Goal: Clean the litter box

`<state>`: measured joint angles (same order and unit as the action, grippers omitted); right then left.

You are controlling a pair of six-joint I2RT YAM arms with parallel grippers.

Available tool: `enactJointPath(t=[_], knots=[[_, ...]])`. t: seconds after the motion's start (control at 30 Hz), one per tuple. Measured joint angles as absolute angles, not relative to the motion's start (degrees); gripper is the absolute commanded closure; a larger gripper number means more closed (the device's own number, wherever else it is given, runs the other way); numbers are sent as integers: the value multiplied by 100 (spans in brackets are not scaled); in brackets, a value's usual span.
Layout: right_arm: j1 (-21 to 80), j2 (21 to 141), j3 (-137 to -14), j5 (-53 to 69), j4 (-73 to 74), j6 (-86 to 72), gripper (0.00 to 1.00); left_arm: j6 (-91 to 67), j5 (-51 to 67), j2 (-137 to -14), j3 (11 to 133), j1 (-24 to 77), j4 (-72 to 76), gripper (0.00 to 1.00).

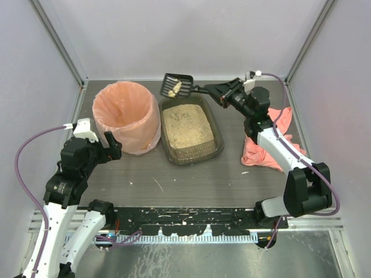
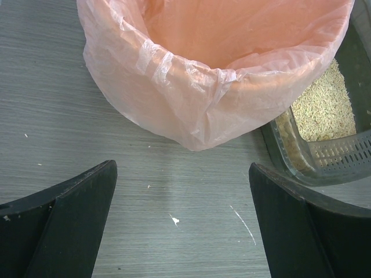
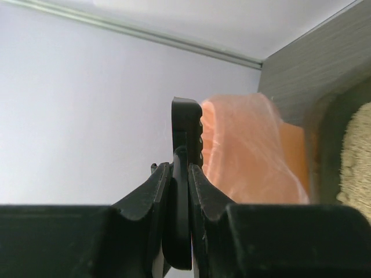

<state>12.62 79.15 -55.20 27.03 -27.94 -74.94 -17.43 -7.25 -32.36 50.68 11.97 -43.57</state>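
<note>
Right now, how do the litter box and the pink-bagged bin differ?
The litter box is shallow, rectangular and dark; the bin is taller, round and lined with a peach-pink bag. The litter box holds beige litter; the bin's visible interior shows only bag. Both sit side by side on the table.

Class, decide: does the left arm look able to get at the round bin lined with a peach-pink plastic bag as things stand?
Probably yes. The open left gripper faces the round bin lined with a peach-pink plastic bag, with only bare grey table between them.
</note>
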Motion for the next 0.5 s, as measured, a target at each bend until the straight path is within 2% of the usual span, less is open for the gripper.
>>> enactJointPath(t=[0.23, 0.5], knots=[[2316, 8678, -7303, 2220, -2023, -6877, 99, -1743, -725, -3236, 5068, 1197, -4357, 2], [3026, 9513, -8665, 2053, -1354, -5876, 99, -1743, -725, -3236, 5068, 1197, -4357, 2]])
